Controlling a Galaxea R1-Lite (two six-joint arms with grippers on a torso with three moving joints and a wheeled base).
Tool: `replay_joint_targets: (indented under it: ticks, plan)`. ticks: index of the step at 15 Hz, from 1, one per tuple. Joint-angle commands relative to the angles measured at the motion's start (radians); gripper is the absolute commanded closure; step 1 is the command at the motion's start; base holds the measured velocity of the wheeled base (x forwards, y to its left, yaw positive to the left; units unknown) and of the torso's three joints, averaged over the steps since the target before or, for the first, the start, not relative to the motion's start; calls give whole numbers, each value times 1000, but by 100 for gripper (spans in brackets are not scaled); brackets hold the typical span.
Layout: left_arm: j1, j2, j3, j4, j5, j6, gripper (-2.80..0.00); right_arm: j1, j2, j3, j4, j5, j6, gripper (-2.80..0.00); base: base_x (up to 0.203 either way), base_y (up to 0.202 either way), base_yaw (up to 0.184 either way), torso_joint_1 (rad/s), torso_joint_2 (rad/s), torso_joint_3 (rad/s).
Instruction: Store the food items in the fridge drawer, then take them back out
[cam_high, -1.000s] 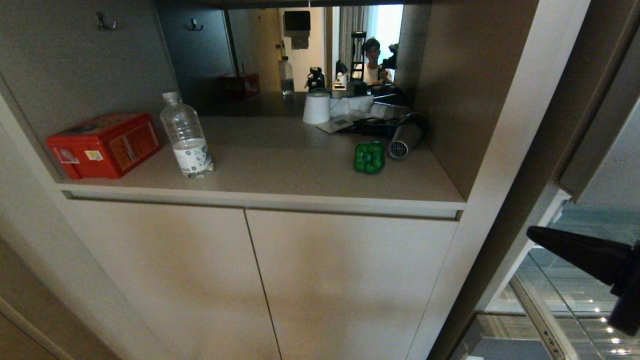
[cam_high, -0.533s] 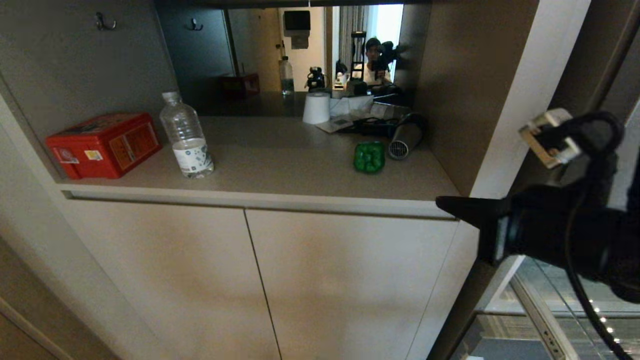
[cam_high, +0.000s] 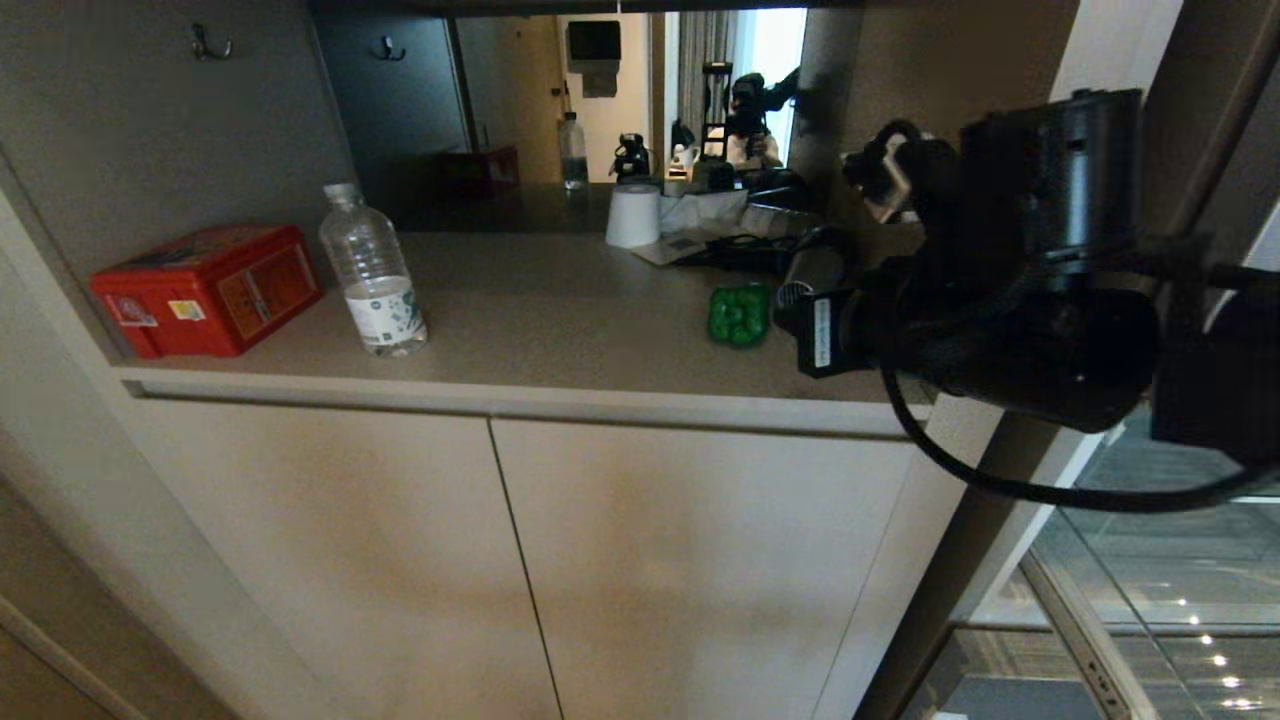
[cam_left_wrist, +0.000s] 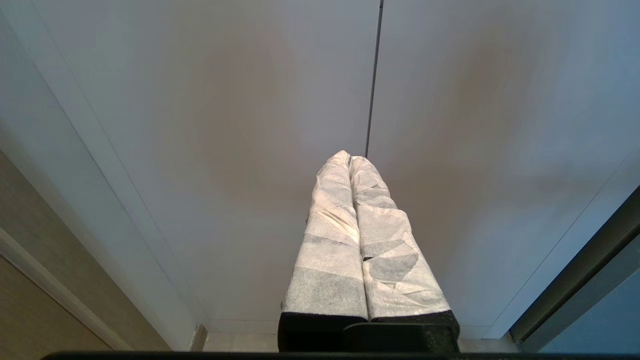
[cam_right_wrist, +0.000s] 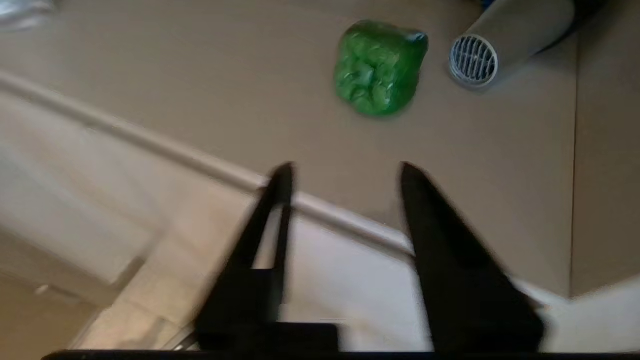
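Bell pepper (cam_right_wrist: 379, 66) beside hair dryer (cam_right_wrist: 500, 45); right gripper (cam_right_wrist: 345, 172) jaws apart, empty.

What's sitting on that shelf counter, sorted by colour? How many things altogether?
Red: 1, tin box
Clear: 1, water bottle
Green: 1, bell pepper
White: 1, paper roll
Grey: 1, hair dryer
Total: 5, plus unclear clutter behind.

Labels on red tin box (cam_high: 205, 288), water bottle (cam_high: 373, 272), seemingly unreadable
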Motion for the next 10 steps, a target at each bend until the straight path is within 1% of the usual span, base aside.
replay_joint_targets:
  ticks: [1, 6, 10]
  plan:
    - [0, 0, 11, 0, 0, 0, 0, -8, 118, -97, 7, -42, 1, -280, 0, 0, 0, 0, 0, 0]
    - [0, 0, 11, 0, 0, 0, 0, -26, 304, -324, 10, -108, 0, -280, 0, 0, 0, 0, 0, 0]
    - [0, 0, 11, 0, 0, 0, 0, -71, 439, -461, -39, -122, 1, -280, 0, 0, 0, 0, 0, 0]
